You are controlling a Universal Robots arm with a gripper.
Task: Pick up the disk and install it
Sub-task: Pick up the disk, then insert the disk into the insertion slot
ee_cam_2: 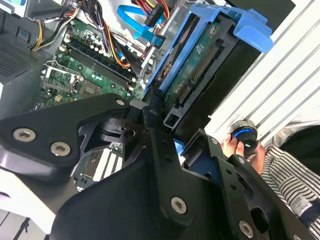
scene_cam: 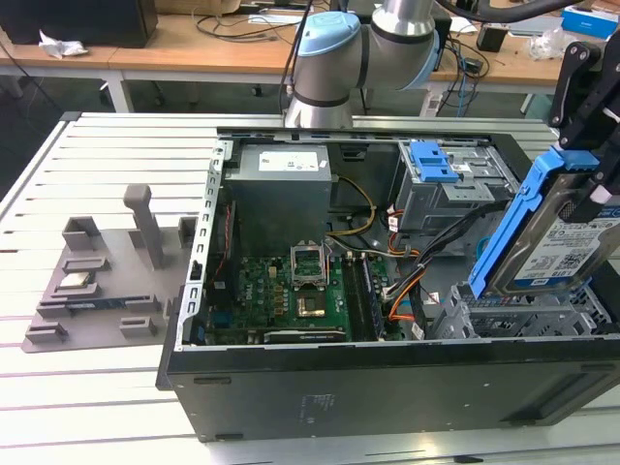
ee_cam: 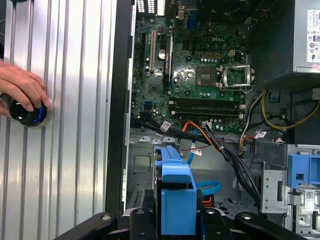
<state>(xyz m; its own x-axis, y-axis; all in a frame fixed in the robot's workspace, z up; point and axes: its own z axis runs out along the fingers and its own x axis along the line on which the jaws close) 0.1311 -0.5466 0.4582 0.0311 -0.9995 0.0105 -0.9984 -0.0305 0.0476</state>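
The gripper (scene_cam: 593, 145) has its fingers (ee_cam_2: 155, 125) clenched on the disk (scene_cam: 557, 254), holding it tilted on edge above the grey drive bay (scene_cam: 523, 315) at the exterior view's right of the open computer case (scene_cam: 387, 378). Inside the case lie the motherboard (scene_cam: 291, 291), the power supply (scene_cam: 281, 189) and bundled cables (scene_cam: 407, 262). A person's hand (ee_cam: 20, 87) rests on a round knob (ee_cam: 29, 114) on the slatted bench (scene_cam: 116, 155).

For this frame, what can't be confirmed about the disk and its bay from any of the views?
- The disk: its far end, in the exterior view, is cut off by the picture's right edge and covered by the gripper.
- Its label side faces away in the second wrist view.
- The grey cage floor beneath it: hidden by the disk in the exterior view.
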